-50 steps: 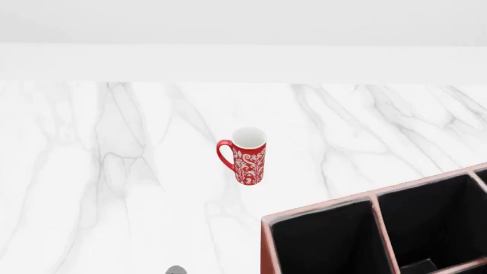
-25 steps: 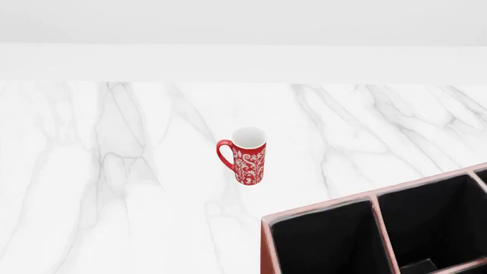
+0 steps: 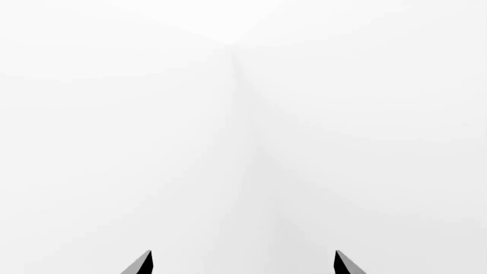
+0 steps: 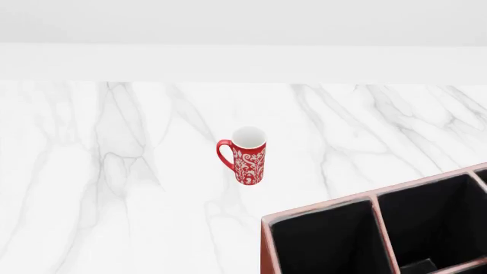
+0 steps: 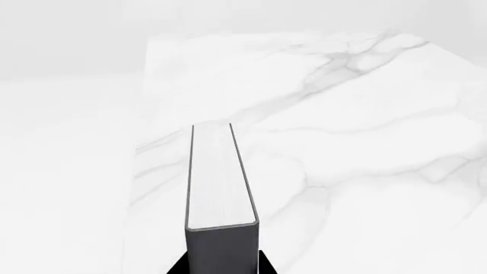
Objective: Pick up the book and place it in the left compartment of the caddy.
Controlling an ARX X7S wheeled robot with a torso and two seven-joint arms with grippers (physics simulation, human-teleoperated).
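Observation:
The book (image 5: 219,182) shows in the right wrist view, black covers with the white page edge facing the camera. It is held up over the marble table. My right gripper (image 5: 222,268) is shut on its near end, one black finger on each cover. My left gripper (image 3: 243,265) is open and empty, and only its two tips show against plain white. The reddish-brown caddy (image 4: 320,208) sits at the head view's lower right. Its left compartment (image 4: 327,245) is black-lined and empty as far as it shows. Neither gripper shows in the head view.
A red patterned mug (image 4: 247,155) stands upright on the white marble table (image 4: 114,171), left of and behind the caddy. A smaller caddy slot (image 4: 434,220) lies right of the divider. In the right wrist view the table's edge (image 5: 145,114) runs just left of the book.
A small grey part at the head view's bottom edge one second ago has gone out of sight. The mug and caddy have not moved.

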